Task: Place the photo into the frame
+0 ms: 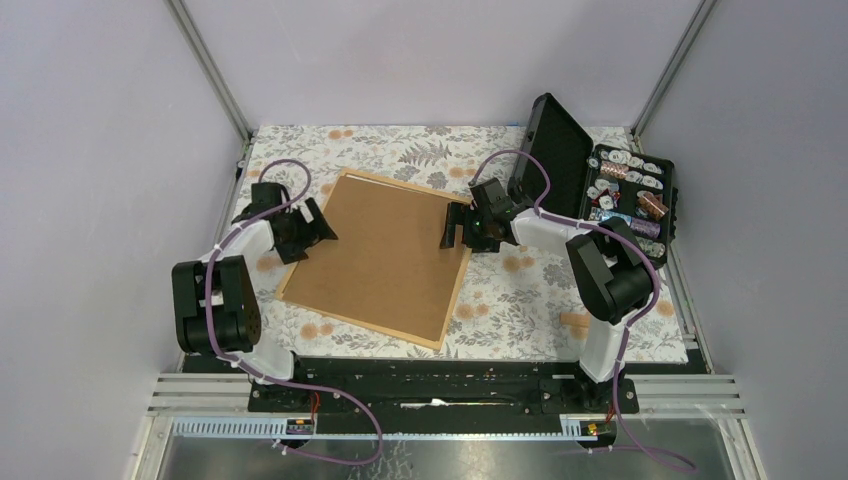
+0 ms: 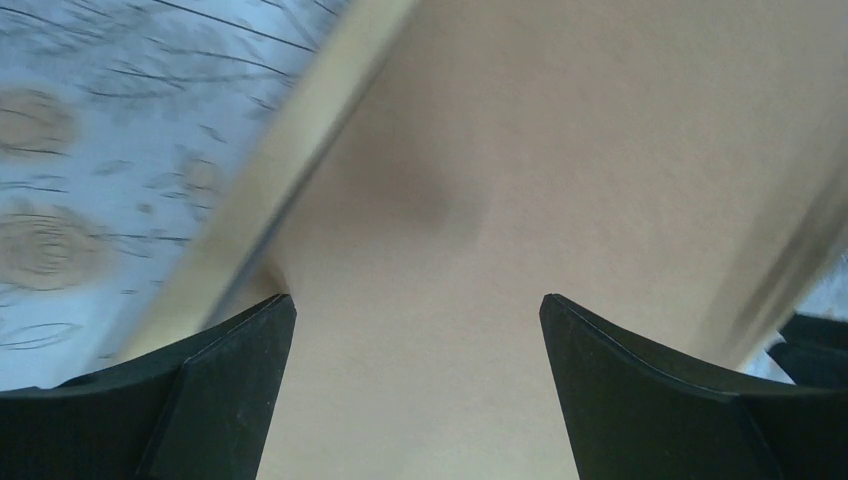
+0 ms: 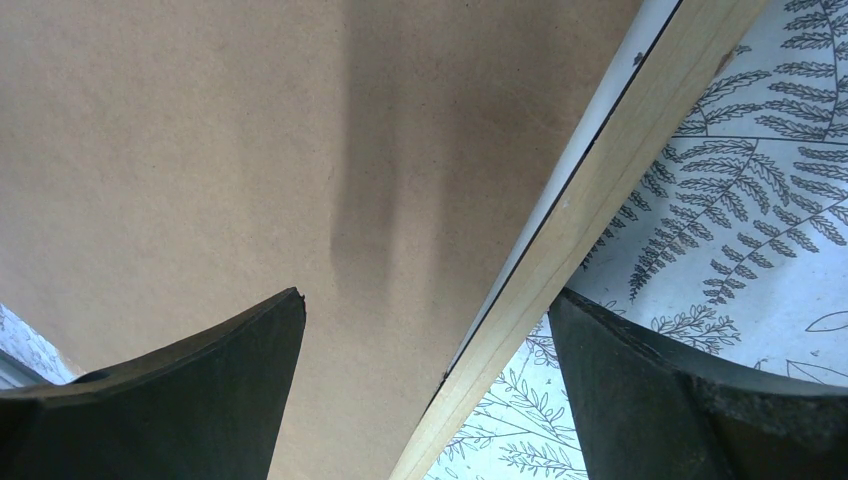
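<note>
The light-wood frame (image 1: 459, 283) lies face down mid-table, with the plain brown backing board (image 1: 385, 250) filling it. The photo is hidden; I cannot see it in any view. My left gripper (image 1: 318, 230) is open over the frame's left edge; in the left wrist view (image 2: 415, 330) its jaws stand wide apart above the board (image 2: 560, 170), with the moulding (image 2: 280, 170) to the left. My right gripper (image 1: 452, 232) is open over the frame's right edge; in the right wrist view (image 3: 425, 320) one finger is over the board (image 3: 250, 150), the other outside the moulding (image 3: 600, 190).
A black hard case (image 1: 600, 180) stands open at the back right, lid up, holding several small parts. A small tan block (image 1: 574, 321) lies near the right arm's base. The floral tablecloth (image 1: 520, 290) covers the table; grey walls enclose three sides.
</note>
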You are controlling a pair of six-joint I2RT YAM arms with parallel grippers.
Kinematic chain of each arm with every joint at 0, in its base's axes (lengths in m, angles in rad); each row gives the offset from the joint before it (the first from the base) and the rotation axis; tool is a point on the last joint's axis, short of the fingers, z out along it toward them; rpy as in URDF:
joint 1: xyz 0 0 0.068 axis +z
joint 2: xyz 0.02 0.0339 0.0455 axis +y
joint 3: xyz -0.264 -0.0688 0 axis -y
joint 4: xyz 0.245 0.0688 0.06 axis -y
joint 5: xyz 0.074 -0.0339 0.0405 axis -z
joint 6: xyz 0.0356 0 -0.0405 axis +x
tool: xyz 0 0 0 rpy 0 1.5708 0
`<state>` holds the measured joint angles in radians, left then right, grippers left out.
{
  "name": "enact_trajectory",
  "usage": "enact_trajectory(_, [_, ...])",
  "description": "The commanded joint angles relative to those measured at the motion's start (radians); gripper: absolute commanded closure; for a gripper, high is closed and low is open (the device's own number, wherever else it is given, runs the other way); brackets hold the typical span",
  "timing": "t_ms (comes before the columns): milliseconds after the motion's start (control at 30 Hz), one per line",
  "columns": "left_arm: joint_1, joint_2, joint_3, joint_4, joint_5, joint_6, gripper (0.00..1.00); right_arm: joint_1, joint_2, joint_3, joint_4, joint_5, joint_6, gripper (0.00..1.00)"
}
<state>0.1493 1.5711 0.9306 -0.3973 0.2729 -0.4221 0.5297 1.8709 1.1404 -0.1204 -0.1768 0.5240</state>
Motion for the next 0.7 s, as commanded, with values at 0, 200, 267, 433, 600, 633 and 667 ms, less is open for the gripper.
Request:
enact_trajectory(0, [-0.049,-0.050,-0.019,0.029,0.081,-0.007,0.03,0.008,0.040,-0.016,0.002,-0.037,0.010,0.00])
enact_trajectory(200, [-0.050,-0.012,0.020,0.044,0.104,-0.029,0.03,0.007,0.035,-0.034,0.018,-0.044,0.024,0.00])
enact_trajectory(267, [-0.050,-0.014,0.041,0.044,0.085,-0.037,0.02,0.008,0.027,-0.040,0.015,-0.022,0.024,0.00])
enact_trajectory(433, [-0.050,-0.006,0.136,0.038,0.019,-0.068,0.01,-0.001,0.015,-0.040,-0.013,-0.002,0.030,0.00])
enact_trajectory(600, [-0.013,0.030,0.188,0.004,-0.040,-0.059,0.01,0.012,-0.076,-0.087,-0.066,0.006,0.023,0.00])
enact_trajectory(633, [0.016,0.043,0.196,-0.007,-0.041,-0.069,0.01,0.019,-0.102,-0.095,-0.088,0.012,0.014,0.00])
enact_trajectory(667, [0.057,0.056,0.198,-0.007,-0.018,-0.086,0.01,0.021,-0.126,-0.105,-0.112,0.003,0.006,0.00])
